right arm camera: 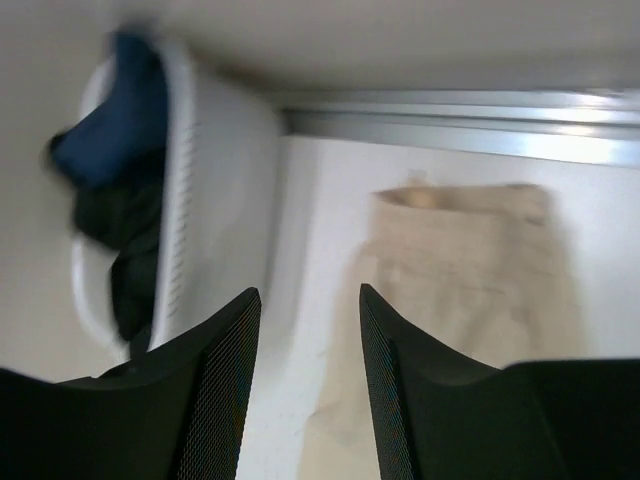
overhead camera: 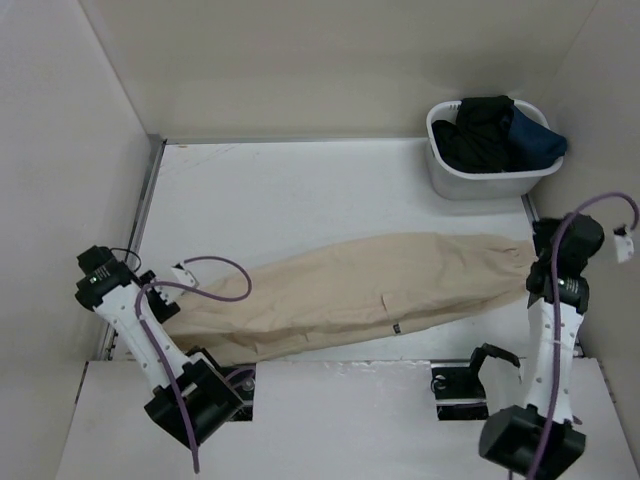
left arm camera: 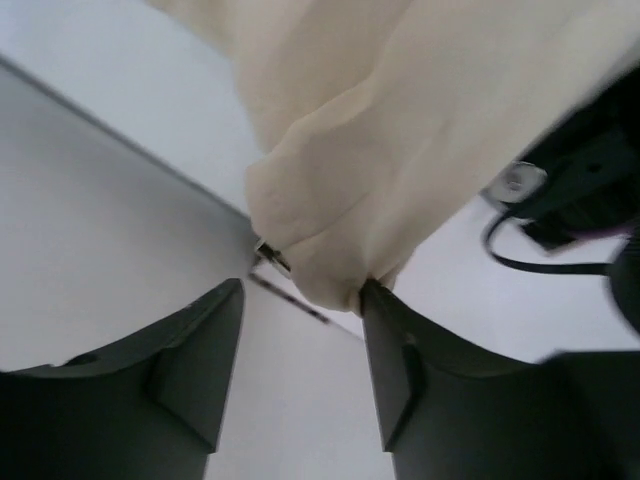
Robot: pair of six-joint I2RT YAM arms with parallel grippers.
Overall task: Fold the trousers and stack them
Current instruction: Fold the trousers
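Observation:
The beige trousers [overhead camera: 370,290] lie stretched out across the table from near left to right, with a small dark label [overhead camera: 396,327] on the near edge. My left gripper [overhead camera: 178,300] is at their left end. In the left wrist view it [left arm camera: 302,290] is open, and a bunched corner of the beige cloth [left arm camera: 400,150] touches the tip of the right finger [left arm camera: 400,380] without being clamped. My right gripper [overhead camera: 535,275] is at their right end. In the right wrist view it [right arm camera: 310,292] is open above the table, with the trousers' end [right arm camera: 470,260] just to its right.
A white basket [overhead camera: 480,185] at the back right holds black and navy garments [overhead camera: 495,130]; it also shows in the right wrist view [right arm camera: 200,150], left of the gripper. A metal rail [right arm camera: 450,135] runs along the table edge. Walls enclose the table.

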